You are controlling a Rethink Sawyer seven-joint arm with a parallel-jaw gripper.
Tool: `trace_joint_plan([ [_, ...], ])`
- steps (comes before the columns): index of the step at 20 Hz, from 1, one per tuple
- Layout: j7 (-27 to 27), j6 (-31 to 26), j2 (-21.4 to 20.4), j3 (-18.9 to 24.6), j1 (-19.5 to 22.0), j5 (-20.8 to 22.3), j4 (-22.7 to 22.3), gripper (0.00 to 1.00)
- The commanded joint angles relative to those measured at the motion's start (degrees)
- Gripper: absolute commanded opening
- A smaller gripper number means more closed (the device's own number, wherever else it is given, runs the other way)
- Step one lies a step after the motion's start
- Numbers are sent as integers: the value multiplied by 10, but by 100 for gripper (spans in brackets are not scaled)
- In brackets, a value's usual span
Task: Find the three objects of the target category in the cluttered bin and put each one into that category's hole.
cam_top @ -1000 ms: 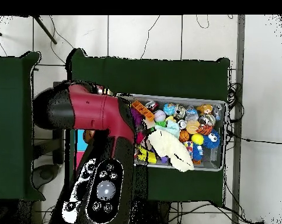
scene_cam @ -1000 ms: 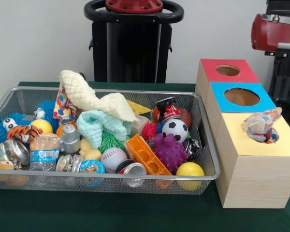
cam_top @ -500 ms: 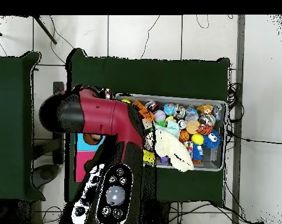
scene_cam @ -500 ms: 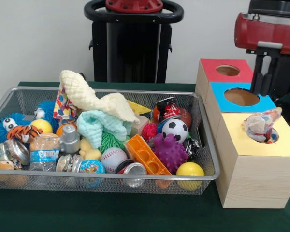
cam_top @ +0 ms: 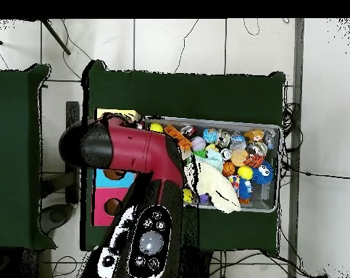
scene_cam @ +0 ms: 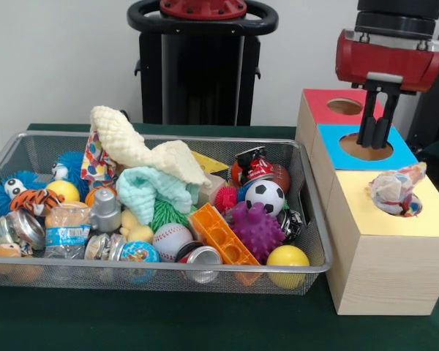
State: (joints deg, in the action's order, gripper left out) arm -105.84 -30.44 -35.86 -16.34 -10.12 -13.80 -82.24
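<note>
The gripper [scene_cam: 374, 139], fingers together and empty above the blue hole [scene_cam: 366, 146], is hidden overhead; three holes are counted.

silver mesh bin [scene_cam: 318, 219]; black-and-white soccer ball [scene_cam: 265, 196]; purple spiky ball [scene_cam: 257, 230]; yellow ball [scene_cam: 287, 257]; orange block [scene_cam: 221, 234]; mint cloth [scene_cam: 150, 189]; box tops red [scene_cam: 322, 108], blue [scene_cam: 404, 155], yellow [scene_cam: 366, 212]; green tablecloth [scene_cam: 168, 322].
</note>
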Motion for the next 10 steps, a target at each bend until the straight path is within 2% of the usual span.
trace_joint_plan([
  [1,-75,1,26,67,2,6,-69,0],
  [8,-75,8,24,77,-3,6,-76,0],
  [10,-73,6,30,79,0,5,-64,0],
])
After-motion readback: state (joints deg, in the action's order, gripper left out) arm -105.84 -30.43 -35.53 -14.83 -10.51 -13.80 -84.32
